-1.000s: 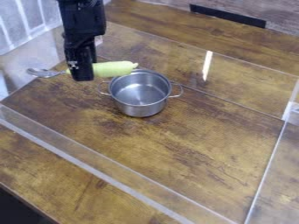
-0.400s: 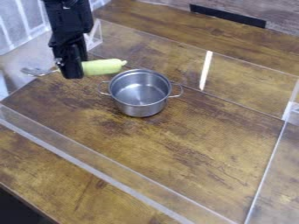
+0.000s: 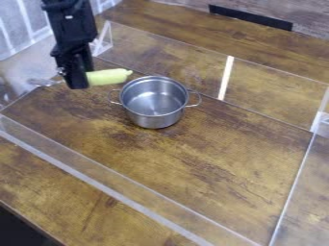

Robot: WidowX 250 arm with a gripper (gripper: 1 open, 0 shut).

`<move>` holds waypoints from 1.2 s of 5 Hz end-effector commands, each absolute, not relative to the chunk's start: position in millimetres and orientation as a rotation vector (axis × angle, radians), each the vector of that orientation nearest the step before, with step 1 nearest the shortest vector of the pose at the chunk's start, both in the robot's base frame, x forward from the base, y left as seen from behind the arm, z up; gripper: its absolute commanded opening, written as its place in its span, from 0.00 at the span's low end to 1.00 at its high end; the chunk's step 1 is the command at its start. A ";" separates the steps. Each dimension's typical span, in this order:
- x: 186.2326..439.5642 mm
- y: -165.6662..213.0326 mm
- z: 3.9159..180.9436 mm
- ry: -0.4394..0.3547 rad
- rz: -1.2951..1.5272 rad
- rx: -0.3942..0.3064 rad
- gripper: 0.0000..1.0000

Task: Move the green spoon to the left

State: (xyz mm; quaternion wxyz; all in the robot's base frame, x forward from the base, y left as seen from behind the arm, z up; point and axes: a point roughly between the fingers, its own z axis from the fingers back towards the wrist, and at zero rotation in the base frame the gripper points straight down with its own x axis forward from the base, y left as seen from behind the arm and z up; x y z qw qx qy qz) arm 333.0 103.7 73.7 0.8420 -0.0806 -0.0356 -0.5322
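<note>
Currently, the green spoon (image 3: 108, 77) is grasped by its handle in the end effector (image 3: 76, 80), at the left of the table (image 3: 193, 183), beside the steel pot (image 3: 154, 101). Its metal bowl is blurred near the clear wall. For a clean placement, the handle should be kept level, lowered gently, and released only once supported.

The gripper (image 3: 76, 79) concealed the middle of the green spoon (image 3: 111, 77). At its nine o'clock end, the metal bowl appeared faint and indistinct. The robot arm (image 3: 73, 19) was cut off by the twelve o'clock edge.
</note>
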 end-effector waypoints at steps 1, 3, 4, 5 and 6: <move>345.3 116.3 88.1 -0.126 -1.152 -0.141 0.00; 348.1 120.3 89.4 -0.133 -1.175 -0.190 0.00; 352.3 114.0 92.1 -0.129 -1.215 -0.215 0.00; 353.7 107.0 93.3 -0.115 -1.262 -0.243 0.00; 350.2 92.7 84.2 -0.097 -1.332 -0.274 0.00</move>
